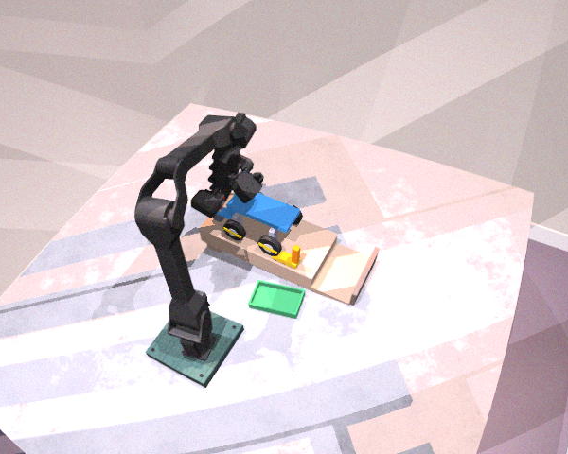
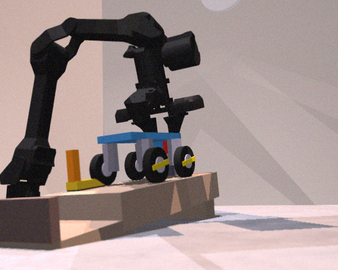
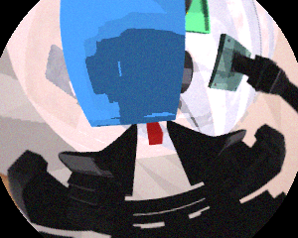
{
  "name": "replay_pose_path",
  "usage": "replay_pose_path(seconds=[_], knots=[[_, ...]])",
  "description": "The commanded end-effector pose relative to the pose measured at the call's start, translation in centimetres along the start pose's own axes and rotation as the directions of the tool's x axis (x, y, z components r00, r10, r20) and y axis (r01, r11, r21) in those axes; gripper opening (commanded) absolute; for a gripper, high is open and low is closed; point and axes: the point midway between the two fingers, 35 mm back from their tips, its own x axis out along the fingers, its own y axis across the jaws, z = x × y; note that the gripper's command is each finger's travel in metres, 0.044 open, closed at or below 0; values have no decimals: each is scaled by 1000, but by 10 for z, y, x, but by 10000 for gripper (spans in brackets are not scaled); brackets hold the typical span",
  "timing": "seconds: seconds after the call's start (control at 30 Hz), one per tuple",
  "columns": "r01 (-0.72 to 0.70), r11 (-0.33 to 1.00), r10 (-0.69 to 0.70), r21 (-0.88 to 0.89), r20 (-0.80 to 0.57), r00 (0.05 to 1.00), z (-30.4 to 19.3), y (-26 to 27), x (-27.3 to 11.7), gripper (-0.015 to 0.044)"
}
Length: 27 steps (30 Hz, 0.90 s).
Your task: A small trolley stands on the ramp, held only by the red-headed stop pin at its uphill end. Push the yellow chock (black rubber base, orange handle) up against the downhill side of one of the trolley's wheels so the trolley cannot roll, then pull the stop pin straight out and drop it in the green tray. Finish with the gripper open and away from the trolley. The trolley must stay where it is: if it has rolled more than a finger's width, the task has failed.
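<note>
You have one gripper [image 1: 225, 198] [image 2: 163, 132] [image 3: 152, 125], partly open at the uphill end of one blue trolley [image 1: 270, 211] [image 2: 134, 136] [image 3: 124, 59]. Its two fingers have hold of nothing; one red-headed pin [image 2: 164, 146] [image 3: 155, 135] is seen between them, with a gap at each side. You can count four wheels on the one ramp [image 1: 318, 249] [image 2: 163, 200]. One yellow chock [image 1: 288, 257] [image 2: 84, 184], with one orange handle upright, appears to touch one downhill wheel. One green tray [image 1: 276, 299] [image 3: 199, 17] lies beside the ramp, without the pin.

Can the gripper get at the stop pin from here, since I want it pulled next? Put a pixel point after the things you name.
Probably yes: the gripper [image 2: 165, 132] [image 3: 152, 125] is open, with the pin's red head [image 3: 155, 134] showing between its fingers.
</note>
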Motion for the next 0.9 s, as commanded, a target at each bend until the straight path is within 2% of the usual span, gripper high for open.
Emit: replay_pose_path(seconds=[0.0,0.17,0.33,0.63,0.87], knots=[[-2,1000,2,3,-1,1000,0,0,5,190],[-2,1000,2,3,-2,1000,-1,0,12,190],[0,1000,0,0,-1,1000,-1,0,9,59],[0,1000,0,0,-1,1000,-1,0,9,0],[-1,1000,1,2,-1,1000,-1,0,4,0]])
